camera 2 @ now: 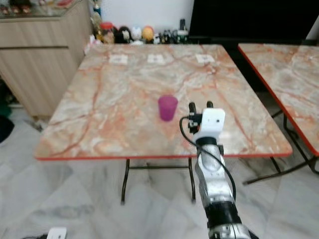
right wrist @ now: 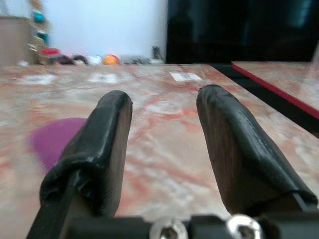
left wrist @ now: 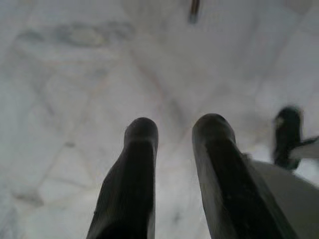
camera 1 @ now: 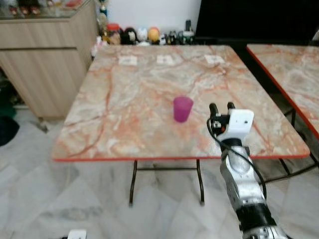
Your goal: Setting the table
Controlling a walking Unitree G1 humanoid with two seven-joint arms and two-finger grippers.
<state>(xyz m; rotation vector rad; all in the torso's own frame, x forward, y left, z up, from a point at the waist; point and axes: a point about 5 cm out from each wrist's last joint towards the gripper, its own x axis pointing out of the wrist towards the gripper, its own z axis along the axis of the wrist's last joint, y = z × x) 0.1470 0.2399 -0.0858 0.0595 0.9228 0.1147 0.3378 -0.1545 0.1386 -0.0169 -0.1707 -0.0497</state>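
A purple plastic cup (camera 1: 182,109) stands upright near the middle of the marble-patterned table (camera 1: 124,99). My right gripper (camera 1: 222,106) moves well above the tabletop to the cup's right, a short gap apart from it, open with nothing between its fingers. In the right wrist view the cup (right wrist: 55,140) shows blurred beside one finger (right wrist: 102,144). My left gripper (left wrist: 179,127) moves over the floor, its two fingers apart and empty.
Three small paper cards (camera 1: 166,59) lie along the table's far edge. A second table (camera 1: 289,74) with a red rim stands to the right. A wooden cabinet (camera 1: 45,59) is at the left, small figurines (camera 1: 134,35) line the back wall, and pale marble floor (camera 1: 75,199) lies below.
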